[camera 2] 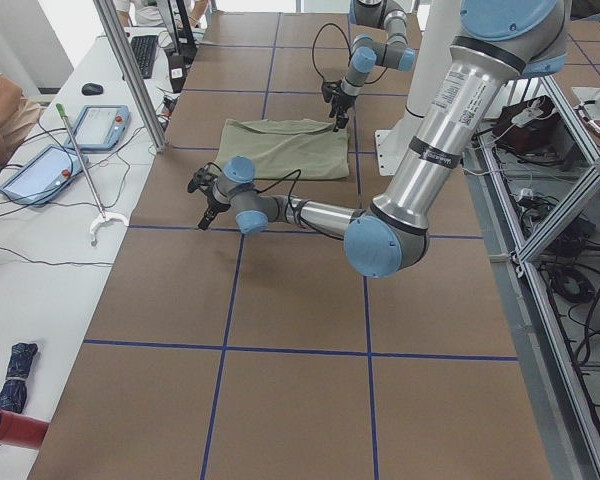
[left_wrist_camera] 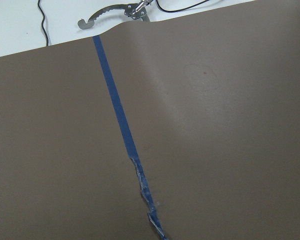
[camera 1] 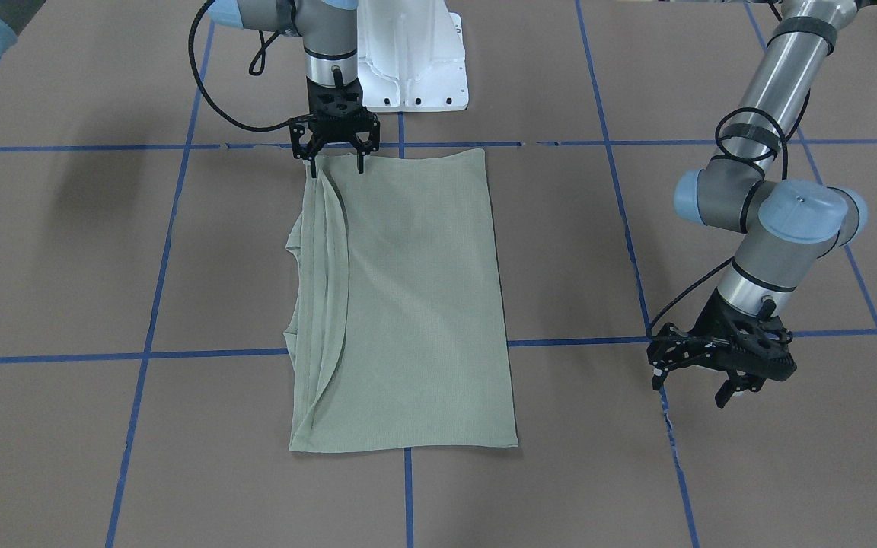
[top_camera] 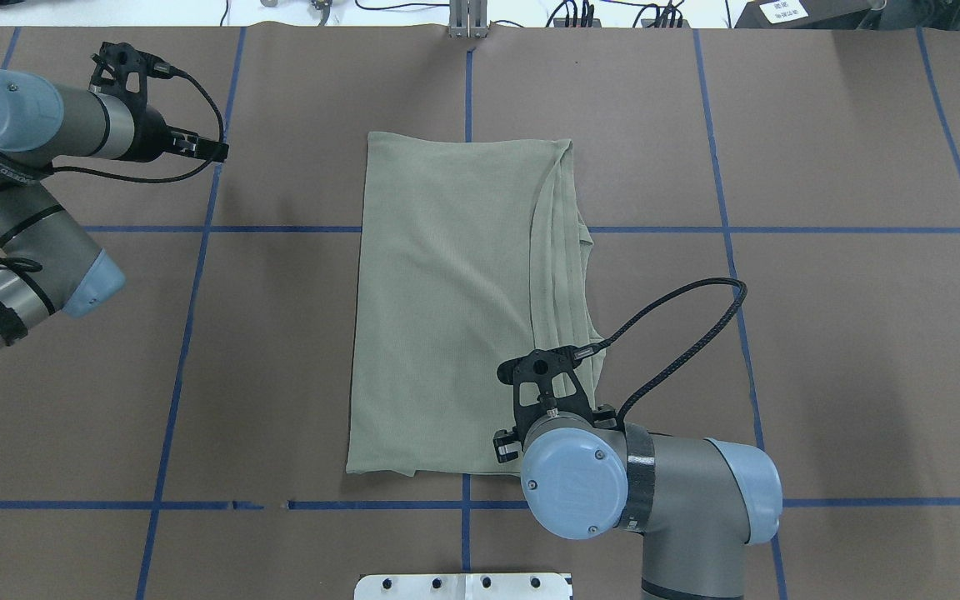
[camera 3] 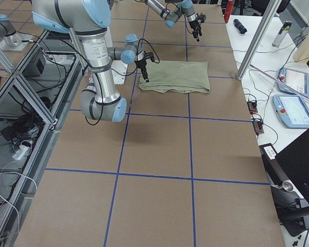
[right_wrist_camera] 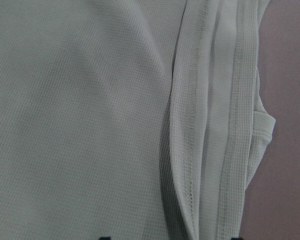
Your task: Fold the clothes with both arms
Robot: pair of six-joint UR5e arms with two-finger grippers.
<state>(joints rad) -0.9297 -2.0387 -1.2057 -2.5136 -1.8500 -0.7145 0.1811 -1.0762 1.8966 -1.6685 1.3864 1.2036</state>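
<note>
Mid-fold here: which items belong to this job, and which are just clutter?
Job: green shirt; right gripper, open at the shirt's corner; left gripper, open, off the cloth.
Lying about: white pedestal base, teach pendant, keyboard, mouse.

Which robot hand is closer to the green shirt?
Right. The right gripper is at a corner of the shirt; the left gripper hangs over the table, apart from it.

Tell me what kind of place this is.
Most likely a robotics lab or test cell, not a home: a left arm and right arm reach over a table gridded with blue tape, with a green shirt on it, and what look like teach pendants lie on a side desk.
</note>
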